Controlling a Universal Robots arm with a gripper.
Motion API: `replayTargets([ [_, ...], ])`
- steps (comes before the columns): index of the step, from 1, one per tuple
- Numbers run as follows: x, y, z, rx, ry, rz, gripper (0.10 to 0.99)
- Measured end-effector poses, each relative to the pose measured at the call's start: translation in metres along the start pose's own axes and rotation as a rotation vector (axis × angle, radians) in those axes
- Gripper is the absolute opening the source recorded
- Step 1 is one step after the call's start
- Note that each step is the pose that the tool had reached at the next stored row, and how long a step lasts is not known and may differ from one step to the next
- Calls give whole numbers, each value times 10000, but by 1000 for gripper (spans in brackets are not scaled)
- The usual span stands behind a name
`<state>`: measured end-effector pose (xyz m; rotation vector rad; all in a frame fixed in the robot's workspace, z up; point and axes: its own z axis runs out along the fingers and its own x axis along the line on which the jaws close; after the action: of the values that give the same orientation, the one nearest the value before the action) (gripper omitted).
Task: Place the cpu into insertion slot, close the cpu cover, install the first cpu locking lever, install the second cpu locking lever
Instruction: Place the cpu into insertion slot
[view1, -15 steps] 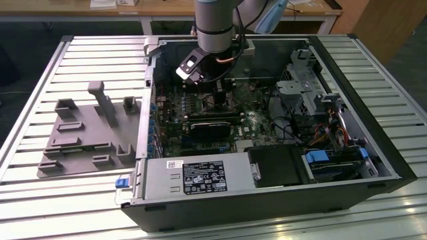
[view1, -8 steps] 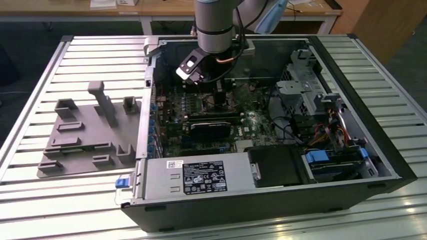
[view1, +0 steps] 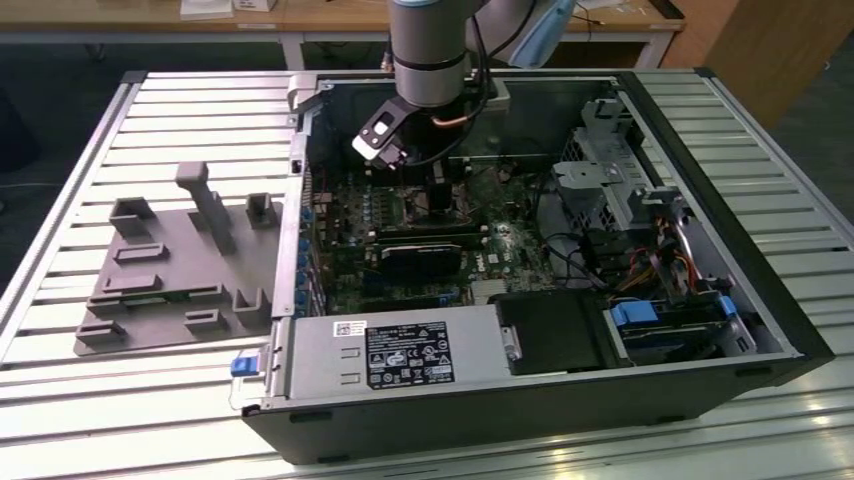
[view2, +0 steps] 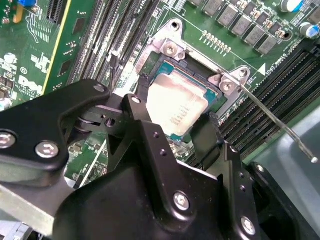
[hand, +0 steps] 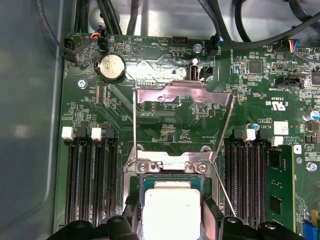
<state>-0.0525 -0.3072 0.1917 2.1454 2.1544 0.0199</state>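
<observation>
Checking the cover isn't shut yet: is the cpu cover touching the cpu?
Apart. In the first wrist view the cpu cover stands swung open, with green board seen through its window.

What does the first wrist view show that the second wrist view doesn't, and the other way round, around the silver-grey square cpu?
The first wrist view adds the thin silver windowed cpu cover standing open beyond the socket, and a round silver coin battery on the green circuit board. The second wrist view adds the black gripper with its linkage and screws, plus the free end of a thin metal locking lever crossing the long black memory slots. Both wrist views show the cpu lying in the silver-rimmed insertion slot, the gripper straddling it.
</observation>
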Motion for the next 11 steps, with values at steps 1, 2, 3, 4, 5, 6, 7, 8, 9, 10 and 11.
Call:
replayTargets([
  [1,-1,1,-8,-1,0,0,616],
  [2,-1,2,-20,-1,1,0,616],
  [3,-2,3,-37,-1,2,0,616],
  [4,-3,5,-57,-2,3,1,616],
  [5,-5,7,-79,-2,3,1,616],
  [6,-6,9,-105,-1,2,0,616],
  [7,-8,11,-131,-2,2,1,616],
  [8,-10,13,-158,-2,2,1,616],
  [9,-11,15,-185,-3,4,1,616],
  [10,-13,17,-212,-1,1,0,616],
  [11,-15,20,-241,-2,3,0,616],
])
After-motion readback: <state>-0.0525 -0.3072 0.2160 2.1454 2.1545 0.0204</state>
